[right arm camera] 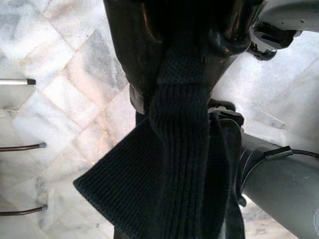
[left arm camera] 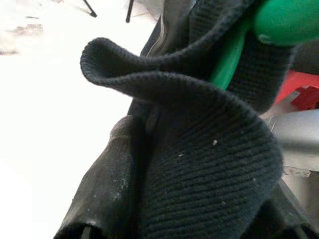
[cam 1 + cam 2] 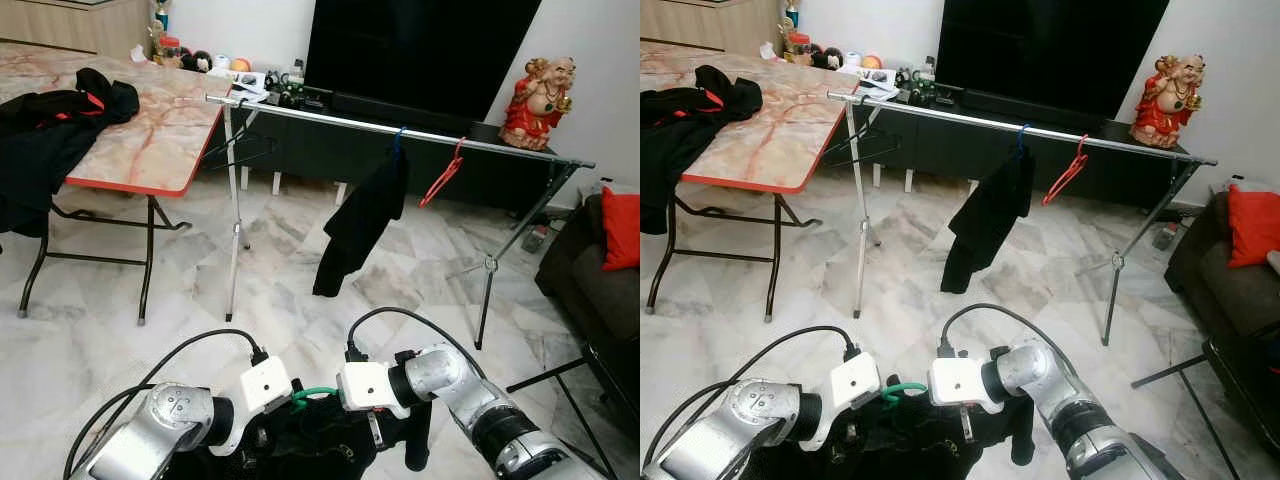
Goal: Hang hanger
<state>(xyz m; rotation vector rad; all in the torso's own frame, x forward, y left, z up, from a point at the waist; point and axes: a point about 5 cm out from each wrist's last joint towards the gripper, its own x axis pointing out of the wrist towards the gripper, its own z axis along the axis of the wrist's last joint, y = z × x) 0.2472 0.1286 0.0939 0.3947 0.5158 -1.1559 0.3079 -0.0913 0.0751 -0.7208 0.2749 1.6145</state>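
So both my grippers are down low in front of me, bunched up in a black knit garment (image 3: 330,440) on a green hanger (image 3: 312,397), whose hook pokes up between my two wrists. My left gripper (image 2: 149,199) has ribbed black fabric folded right across its fingers, with the green plastic just beyond, so it looks clamped on the cloth. My right gripper (image 1: 182,50) is pinched shut on a strip of the same knit, the rest dangling below.

Ahead, well apart from me, is the drying rail (image 3: 400,130) on tripod legs. A black garment (image 3: 362,220) already hangs mid-rail, a bare red hanger (image 3: 442,175) just beside it, and a dark hanger (image 3: 240,150) near the left end. The folding table (image 3: 140,140) with black clothes (image 3: 50,140) sits to the left, a sofa with a red cushion (image 3: 620,230) on the right.
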